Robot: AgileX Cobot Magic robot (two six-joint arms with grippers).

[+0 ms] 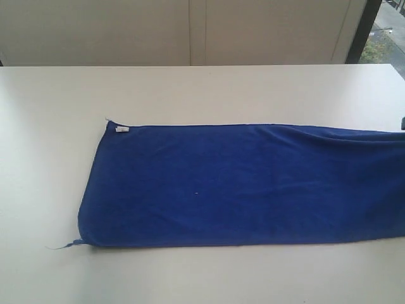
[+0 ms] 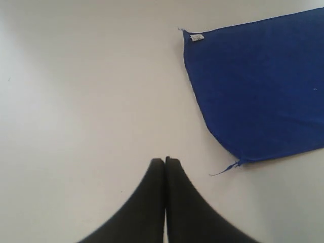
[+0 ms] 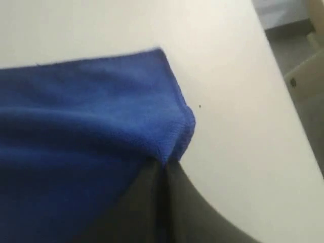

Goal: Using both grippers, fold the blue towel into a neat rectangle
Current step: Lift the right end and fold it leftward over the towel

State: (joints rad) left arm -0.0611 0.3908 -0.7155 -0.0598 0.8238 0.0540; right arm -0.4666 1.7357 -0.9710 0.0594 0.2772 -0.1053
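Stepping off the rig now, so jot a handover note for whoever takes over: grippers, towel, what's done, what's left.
Left gripper: shut, empty, over bare table, apart from the towel's tagged end.
Right gripper: shut on the blue towel, pinching its edge near a corner at the opposite end.
Towel: spread long on the table, gripped end lifted, white tag at one corner.
Done: the right grip only; that end is up and moving, no fold finished yet.
Left: probably take a left-hand grip, fold, then square up into a neat rectangle.
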